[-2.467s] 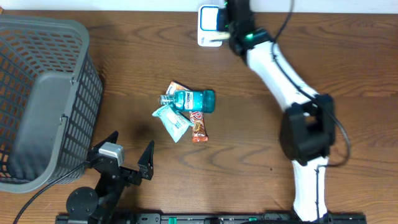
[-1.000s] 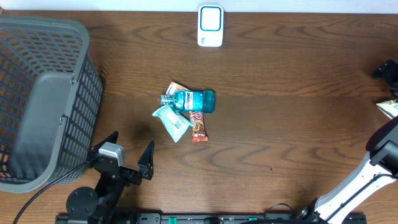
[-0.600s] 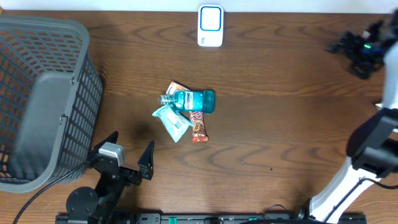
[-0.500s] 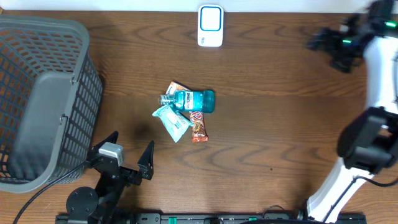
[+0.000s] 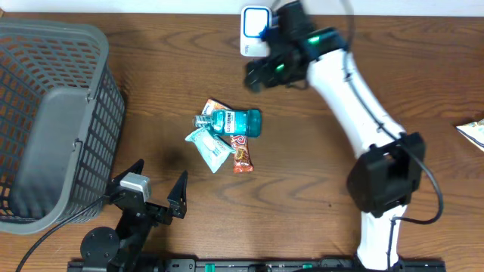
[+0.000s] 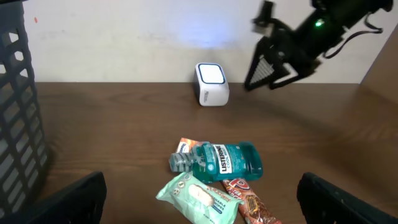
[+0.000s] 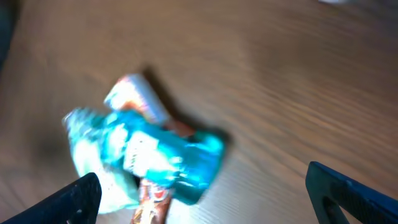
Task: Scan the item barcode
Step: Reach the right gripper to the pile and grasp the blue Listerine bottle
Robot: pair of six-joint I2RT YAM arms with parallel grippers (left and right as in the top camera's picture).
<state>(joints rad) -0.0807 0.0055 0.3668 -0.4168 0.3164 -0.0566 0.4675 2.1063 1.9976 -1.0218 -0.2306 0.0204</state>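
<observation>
Teal mouthwash bottle [image 5: 236, 122] lies on its side near the middle of the wooden table [image 5: 340, 189], with its cap pointing toward the grey basket [image 5: 45, 113] at the left. It rests across an orange packet [image 5: 216, 106]. A pale wipes pack [image 5: 210, 146] and a red snack bar [image 5: 240, 152] lie against its near side. From where I sit, the white scanner [image 6: 211, 84] stands at the far edge, well apart from the pile, its face lit blue.

My right gripper [image 5: 261, 73] hangs in the air just beside the scanner, between it and the bottle. Its jaws are spread and I see nothing between them. Its wrist view is smeared, but the bottle and packets fill the lower left of it. My left gripper [image 5: 161, 174] is held high near the front edge, beside the basket. Its jaws are spread wide and empty, and it faces the pile. Another packet [image 5: 473, 130] lies at the table's right edge
</observation>
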